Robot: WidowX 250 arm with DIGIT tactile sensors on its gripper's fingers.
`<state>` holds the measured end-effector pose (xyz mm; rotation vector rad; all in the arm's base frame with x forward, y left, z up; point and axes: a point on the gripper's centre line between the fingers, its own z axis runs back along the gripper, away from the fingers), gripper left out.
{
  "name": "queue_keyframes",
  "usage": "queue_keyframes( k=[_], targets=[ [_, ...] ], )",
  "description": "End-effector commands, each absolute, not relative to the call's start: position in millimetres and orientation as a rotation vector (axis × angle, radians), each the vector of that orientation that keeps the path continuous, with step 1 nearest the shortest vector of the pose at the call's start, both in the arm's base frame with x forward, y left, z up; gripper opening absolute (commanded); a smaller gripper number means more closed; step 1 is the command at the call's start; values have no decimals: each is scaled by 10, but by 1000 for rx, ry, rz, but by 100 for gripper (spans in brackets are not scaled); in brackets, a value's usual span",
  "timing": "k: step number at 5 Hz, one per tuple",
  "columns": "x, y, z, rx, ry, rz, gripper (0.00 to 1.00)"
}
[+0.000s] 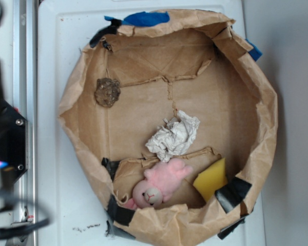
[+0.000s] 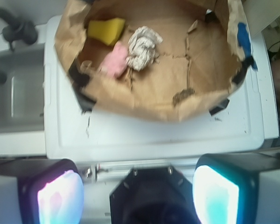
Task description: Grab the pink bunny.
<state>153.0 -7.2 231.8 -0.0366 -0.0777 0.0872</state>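
Note:
The pink bunny (image 1: 161, 182) lies inside a cut-down brown paper bag (image 1: 267, 118), near its lower rim, head toward the wall. In the wrist view the pink bunny (image 2: 114, 60) shows as a small pink shape at the upper left, far from my gripper (image 2: 139, 184). The gripper is open, its two glowing fingers (image 2: 60, 198) spread wide with nothing between them. It hangs outside the bag, over the near edge of the white surface (image 2: 154, 135). In the exterior view only the dark arm (image 1: 2, 138) shows at the left edge.
A crumpled white paper ball (image 1: 174, 136) touches the bunny's upper side. A yellow sponge wedge (image 1: 211, 180) sits to its right. A brown lump (image 1: 108, 92) rests by the bag's left wall. A metal rail (image 1: 21, 61) runs on the left. A sink (image 2: 14, 93) adjoins the white surface.

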Motion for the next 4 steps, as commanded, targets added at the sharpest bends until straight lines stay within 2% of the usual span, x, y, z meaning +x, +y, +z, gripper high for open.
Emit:
queue_keyframes(
  k=[1, 3, 4],
  targets=[
    [2072, 54, 2255, -77, -127, 227, 100],
    [2386, 17, 1931, -93, -148, 442, 100],
    [2386, 17, 1931, -93, -148, 442, 100]
  ],
)
